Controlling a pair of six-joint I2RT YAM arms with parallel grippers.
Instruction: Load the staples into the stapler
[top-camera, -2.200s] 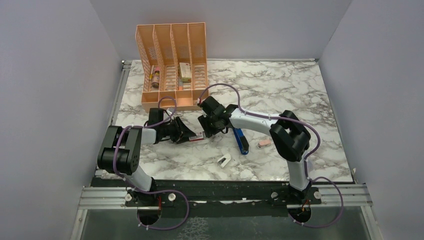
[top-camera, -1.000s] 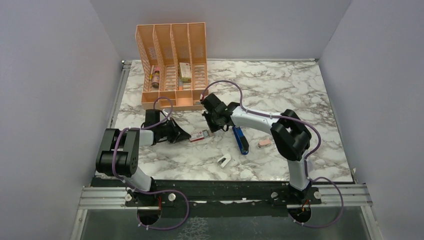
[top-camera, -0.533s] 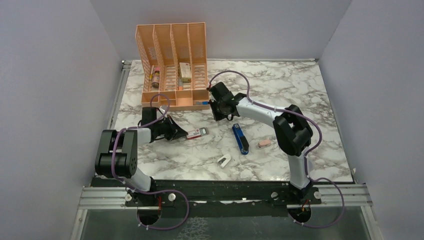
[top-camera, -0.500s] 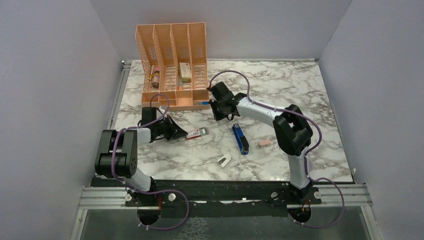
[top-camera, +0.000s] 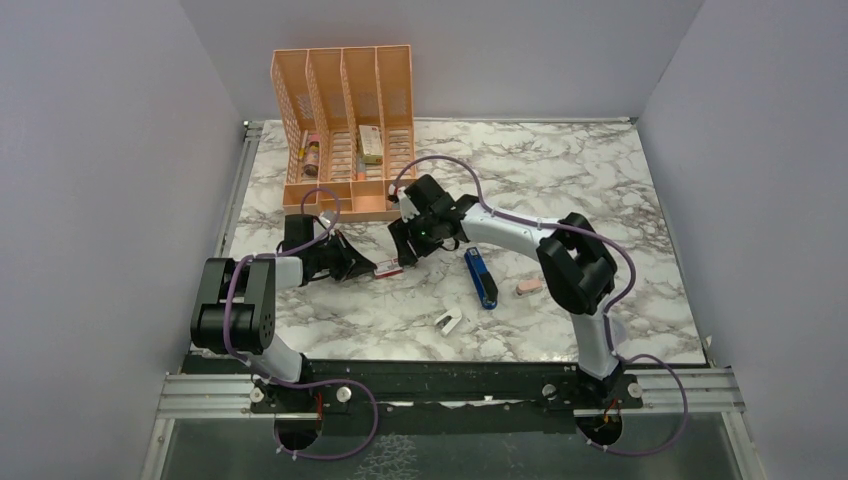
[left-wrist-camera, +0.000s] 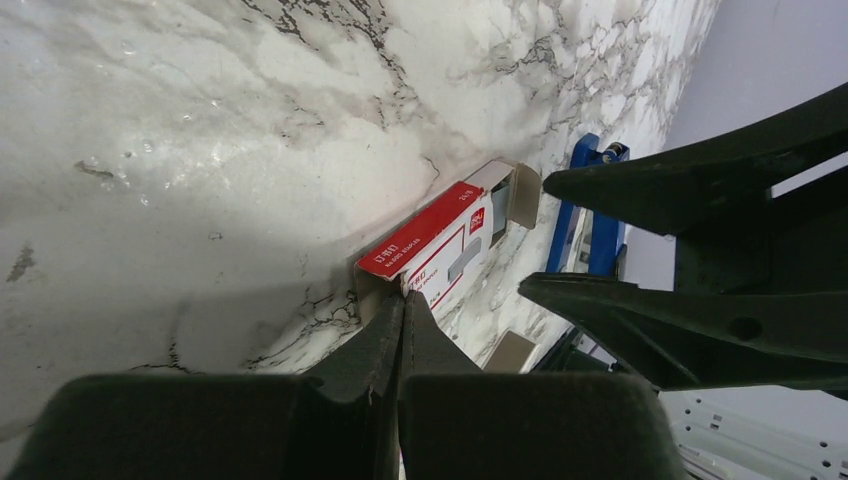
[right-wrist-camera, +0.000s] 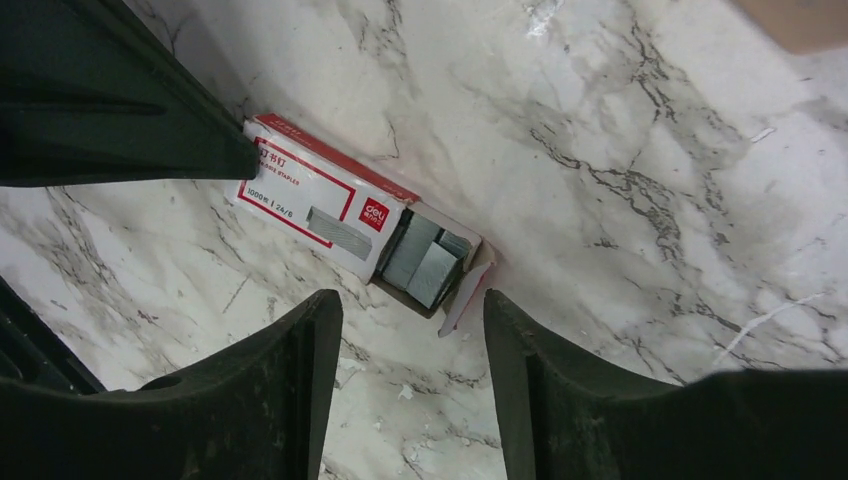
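Right tool (right-wrist-camera: 408, 303) gapes above the staples (right-wrist-camera: 425, 262); left tool (left-wrist-camera: 402, 305) is pinched closed.
In the wrist view's centre, the red-and-white box (right-wrist-camera: 310, 205) lies flat on the counter (top-camera: 560, 190), its tray slid out, grey strips showing. The left tool's tips touch its other end; a grip is unclear. The right tool holds nothing. The blue stapler (top-camera: 482, 277) lies right of centre.
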